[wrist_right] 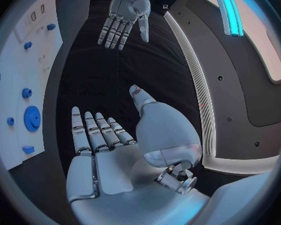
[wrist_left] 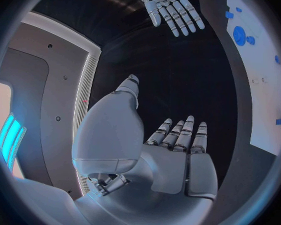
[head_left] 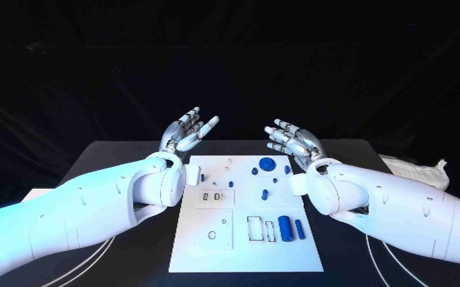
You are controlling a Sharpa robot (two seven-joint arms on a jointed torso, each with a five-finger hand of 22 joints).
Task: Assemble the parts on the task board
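Observation:
The white task board (head_left: 244, 254) lies in the middle of the black table. On it sit small blue parts: a round gear (head_left: 266, 164), a small peg (head_left: 264, 194) and two cylinders (head_left: 284, 226) near the front right. My left hand (head_left: 188, 131) is raised above the board's far left corner, palm inward, fingers spread, holding nothing. My right hand (head_left: 292, 139) hovers above the far right corner, likewise spread and empty. The left wrist view shows the left hand (wrist_left: 178, 160) and the right hand (wrist_left: 170, 7); the right wrist view shows the right hand (wrist_right: 106, 150), the left hand (wrist_right: 125, 15) and the gear (wrist_right: 32, 118).
The board has rectangular slots (head_left: 216, 196) and a round hole (head_left: 212, 235) on its left half. A crumpled white cloth (head_left: 417, 171) lies at the table's right edge. Thin cables (head_left: 86, 260) run along the table beside both arms.

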